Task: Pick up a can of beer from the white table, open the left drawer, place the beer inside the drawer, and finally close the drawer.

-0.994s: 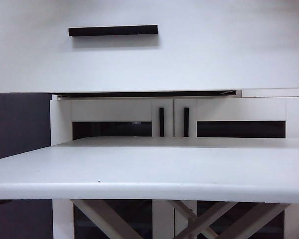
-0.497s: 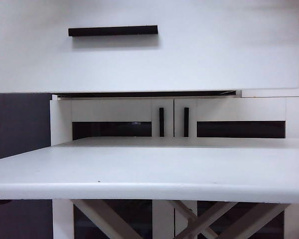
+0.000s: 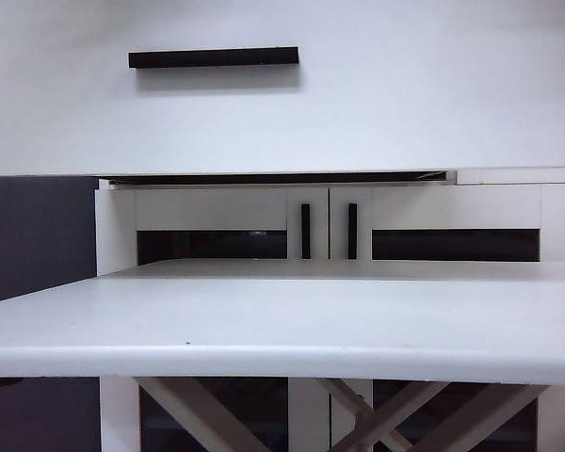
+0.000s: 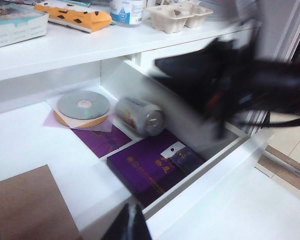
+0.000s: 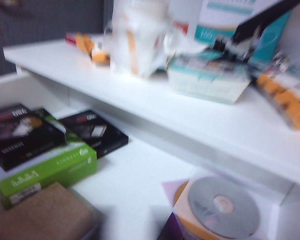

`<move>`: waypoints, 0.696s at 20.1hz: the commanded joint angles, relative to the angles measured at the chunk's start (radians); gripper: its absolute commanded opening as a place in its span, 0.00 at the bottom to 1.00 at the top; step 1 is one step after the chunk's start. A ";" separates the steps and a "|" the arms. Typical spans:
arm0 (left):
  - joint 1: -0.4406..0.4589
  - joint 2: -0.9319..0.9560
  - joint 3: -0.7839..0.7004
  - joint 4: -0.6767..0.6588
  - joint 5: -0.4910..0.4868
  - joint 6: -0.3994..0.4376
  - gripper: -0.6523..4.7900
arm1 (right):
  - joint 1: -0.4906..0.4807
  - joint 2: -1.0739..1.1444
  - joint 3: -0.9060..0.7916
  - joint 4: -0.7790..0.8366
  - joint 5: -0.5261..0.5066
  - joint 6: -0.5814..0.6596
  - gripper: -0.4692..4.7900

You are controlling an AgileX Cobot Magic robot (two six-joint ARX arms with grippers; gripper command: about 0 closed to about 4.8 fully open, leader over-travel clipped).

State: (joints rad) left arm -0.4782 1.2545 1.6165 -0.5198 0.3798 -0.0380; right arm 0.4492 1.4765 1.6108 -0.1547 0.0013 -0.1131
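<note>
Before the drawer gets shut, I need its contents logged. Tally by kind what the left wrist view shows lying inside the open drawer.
Small silver metal can of beer, on its side: 1
Shiny silver disc on an orange sleeve: 1
Flat purple boxes: 2
Brown cardboard piece: 1
Small dark packet with a white header: 1
Total: 6

A silver compact disc (image 4: pixel 83 105) is seen lying on an orange sleeve, beside flat purple boxes (image 4: pixel 145 167). A brown cardboard piece (image 4: pixel 30 207) is laid nearby. On the white shelf above, a grey pulp egg carton (image 4: pixel 177 15), an orange patterned packet (image 4: pixel 75 17) and a teal-and-white box (image 4: pixel 12 25) are set. A green box (image 5: pixel 50 167) and black boxes (image 5: pixel 90 131) are seen elsewhere.
</note>
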 commanded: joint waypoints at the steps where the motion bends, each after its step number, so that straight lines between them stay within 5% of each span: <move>1: -0.002 -0.005 0.004 -0.004 0.028 0.043 0.11 | 0.000 -0.083 0.004 -0.062 0.004 0.000 0.08; 7: -0.002 -0.048 -0.116 -0.072 -0.098 0.014 0.11 | 0.000 -0.332 0.003 -0.348 0.098 0.001 0.08; 14: -0.003 -0.245 -0.546 0.287 -0.325 -0.055 0.11 | 0.000 -0.447 0.003 -0.447 0.094 0.015 0.08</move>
State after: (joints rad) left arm -0.4805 1.0241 1.0962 -0.3016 0.0914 -0.0895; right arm 0.4492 1.0283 1.6108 -0.6056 0.0944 -0.1020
